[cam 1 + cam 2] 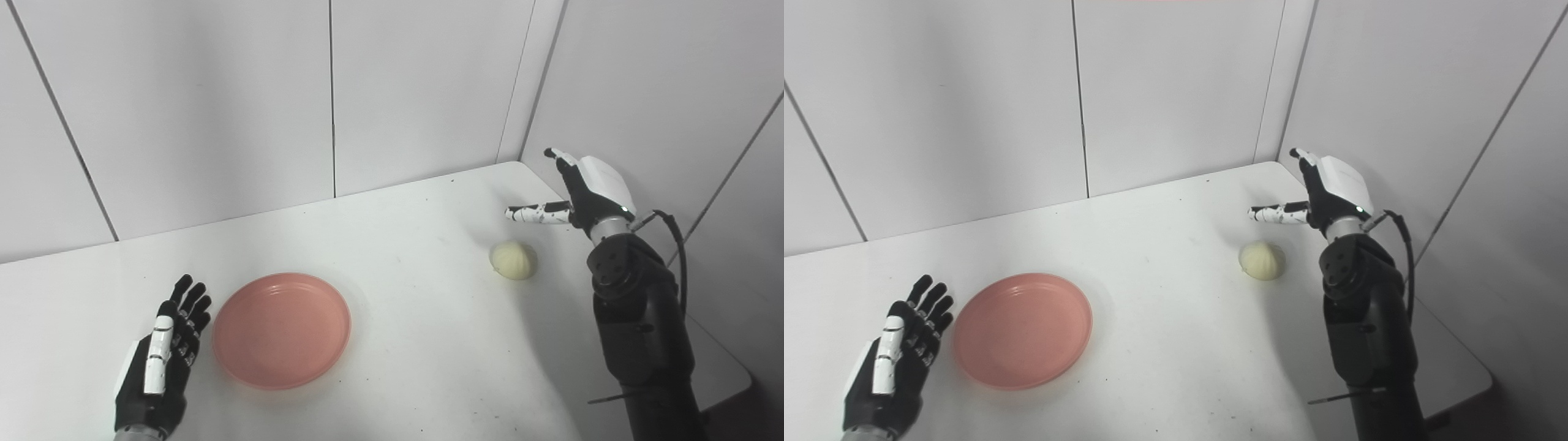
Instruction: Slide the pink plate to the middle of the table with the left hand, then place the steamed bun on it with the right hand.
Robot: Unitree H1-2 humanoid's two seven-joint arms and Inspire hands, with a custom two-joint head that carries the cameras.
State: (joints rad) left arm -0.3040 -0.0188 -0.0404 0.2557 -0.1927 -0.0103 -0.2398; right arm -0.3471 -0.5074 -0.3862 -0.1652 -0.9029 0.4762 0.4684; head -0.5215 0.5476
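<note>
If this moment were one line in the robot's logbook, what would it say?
left hand: open, beside pink plate | right hand: open, above steamed bun | plate: empty

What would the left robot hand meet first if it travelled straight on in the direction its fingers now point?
Probably nothing on the table: the left robot hand points up and away, passing just left of the pink plate, towards the back wall. Depth is unclear, so it might graze the plate's rim.

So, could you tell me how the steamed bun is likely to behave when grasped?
The steamed bun looks rounded and domed, so a nudge might roll it. It probably is soft and light, so the open right robot hand should close gently.
</note>
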